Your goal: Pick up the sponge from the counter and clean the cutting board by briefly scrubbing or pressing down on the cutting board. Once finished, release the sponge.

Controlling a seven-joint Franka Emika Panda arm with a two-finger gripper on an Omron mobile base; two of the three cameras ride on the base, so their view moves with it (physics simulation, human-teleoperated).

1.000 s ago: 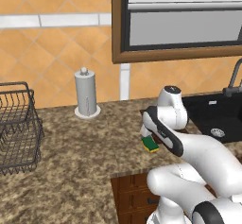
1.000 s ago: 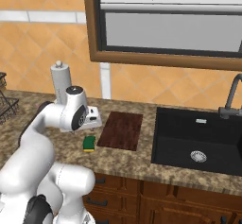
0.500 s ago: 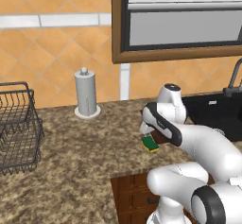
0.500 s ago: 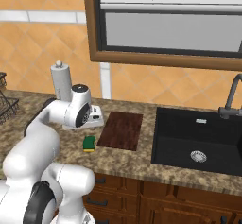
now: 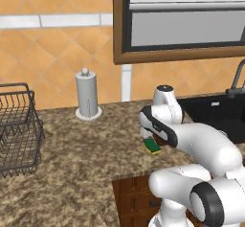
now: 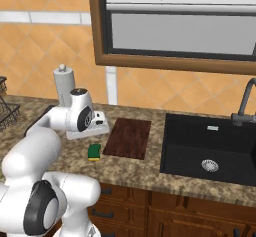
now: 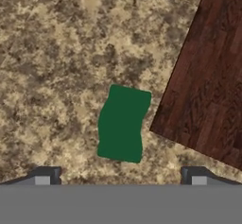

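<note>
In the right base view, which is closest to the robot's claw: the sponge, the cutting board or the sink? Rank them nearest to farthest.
Measured from the open gripper:
1. Sponge, on the counter just below it.
2. Cutting board, flat beside the sponge, toward the sink.
3. Sink, beyond the board at the far right.

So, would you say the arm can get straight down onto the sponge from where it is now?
Probably yes. The gripper hangs above the sponge with its jaws wide open. The sponge lies green side up on bare counter, apart from the cutting board, with nothing between.
</note>
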